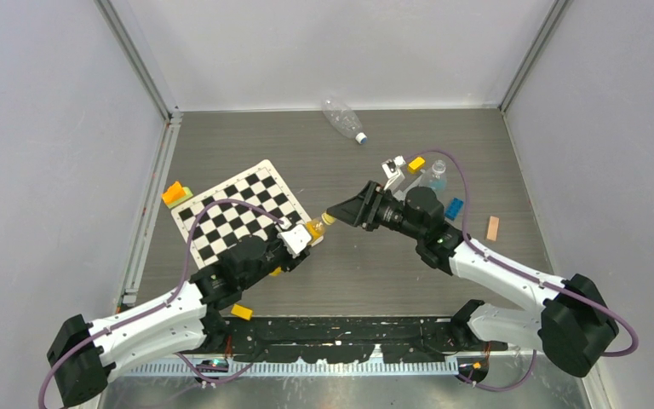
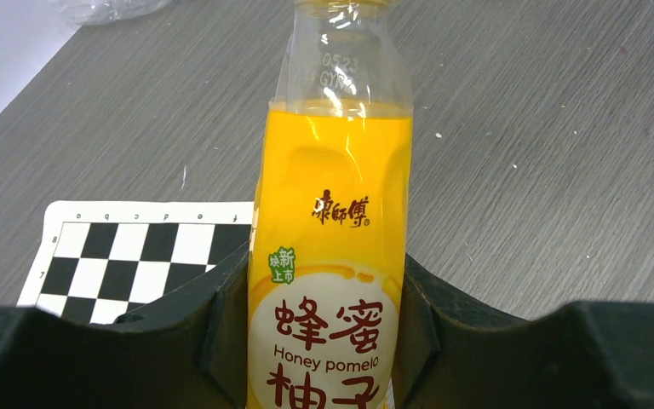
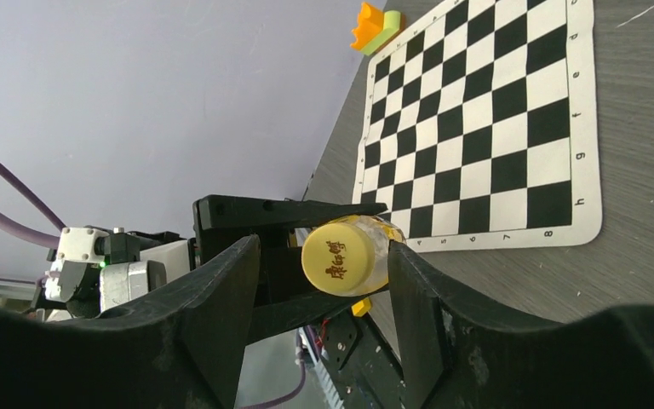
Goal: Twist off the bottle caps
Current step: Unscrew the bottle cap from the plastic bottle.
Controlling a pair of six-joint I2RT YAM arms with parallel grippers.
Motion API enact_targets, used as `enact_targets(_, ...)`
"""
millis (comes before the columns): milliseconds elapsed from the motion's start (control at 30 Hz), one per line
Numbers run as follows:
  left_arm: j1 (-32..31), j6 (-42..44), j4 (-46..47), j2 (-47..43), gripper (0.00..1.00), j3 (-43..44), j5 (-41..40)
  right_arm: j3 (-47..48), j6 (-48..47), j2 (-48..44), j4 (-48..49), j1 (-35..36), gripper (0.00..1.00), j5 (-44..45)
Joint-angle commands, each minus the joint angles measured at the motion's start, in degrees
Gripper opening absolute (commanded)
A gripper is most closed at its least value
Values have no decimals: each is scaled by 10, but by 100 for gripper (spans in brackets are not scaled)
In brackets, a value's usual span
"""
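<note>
A yellow-orange bottle [image 1: 310, 230] [image 2: 332, 221] labelled "Honey pomelo" is held off the table, its neck pointing right, with my left gripper [image 1: 300, 240] [image 2: 325, 294] shut on its body. Its yellow cap [image 1: 328, 219] [image 3: 339, 257] faces my right gripper [image 1: 339, 213] [image 3: 322, 273], which is open around it. The right finger sits against the neck and the left finger stands well apart. A clear crinkled bottle [image 1: 341, 118] lies at the back with a white cap [image 1: 361, 137]. Another clear bottle [image 1: 437, 177] stands behind the right wrist.
A chessboard mat [image 1: 237, 209] [image 3: 494, 128] lies left of centre. Toy blocks are scattered about: orange-green [image 1: 175, 194] [image 3: 376, 25], yellow [image 1: 416, 164], blue [image 1: 454, 208], tan [image 1: 493, 227], and yellow [image 1: 241, 312] by the near rail. Walls enclose the table on three sides.
</note>
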Motion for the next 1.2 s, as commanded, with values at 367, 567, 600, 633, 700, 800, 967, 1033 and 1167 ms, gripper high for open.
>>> enact_targets(367, -1, -10, 30, -11, 0, 2, 13, 36, -61, 42, -6, 11, 14, -15)
enact_targets(567, -1, -23, 32, -34, 0, 5, 140, -7, -191, 3, 56, 11, 1, -133)
enact_targets(600, -1, -23, 32, -36, 0, 4, 156, -27, -214, -4, 66, 11, 1, -152)
enact_targets(633, -1, -24, 31, -38, 0, 4, 173, -46, -260, -20, 87, 11, 1, -188)
enact_targets(700, -1, -19, 27, -37, 0, 3, 213, -75, -331, -47, 116, 11, 0, -265)
enact_targets(800, -1, -12, 29, -33, 0, 1, 273, -109, -479, -90, 133, 11, 0, -353)
enact_targets(967, 0, -7, 25, -33, 0, 4, 329, -102, -651, -153, 20, 10, 0, -349)
enact_targets(1033, 0, -7, 30, -39, 0, 2, 332, -84, -680, -155, -27, 10, 1, -345)
enact_targets(1167, 0, -5, 38, -47, 0, -6, 321, -78, -632, -132, -3, 10, 41, -302)
